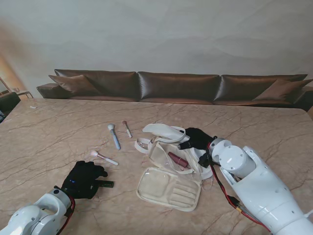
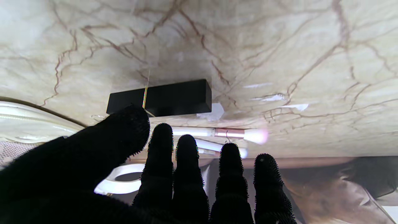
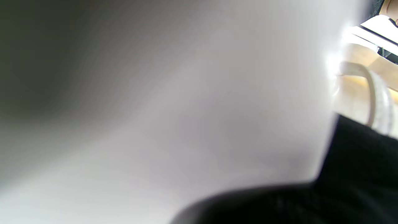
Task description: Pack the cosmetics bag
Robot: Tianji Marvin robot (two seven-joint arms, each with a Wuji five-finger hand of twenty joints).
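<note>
Left wrist view alone shows the left hand (image 2: 174, 174) spread, empty, beside a rectangular black box (image 2: 161, 98) on the veined marble counter (image 2: 279, 46); right hand (image 1: 197, 138) grip unclear.

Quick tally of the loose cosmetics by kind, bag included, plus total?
Makeup brushes: 3, the pink-tipped brush, the pale blue brush and the small thin brush.
Black rectangular case: 1, by the left hand.
Dark red tube: 1, inside the bag.
Cosmetics bag: 1, lying open.
Total: 6.
</note>
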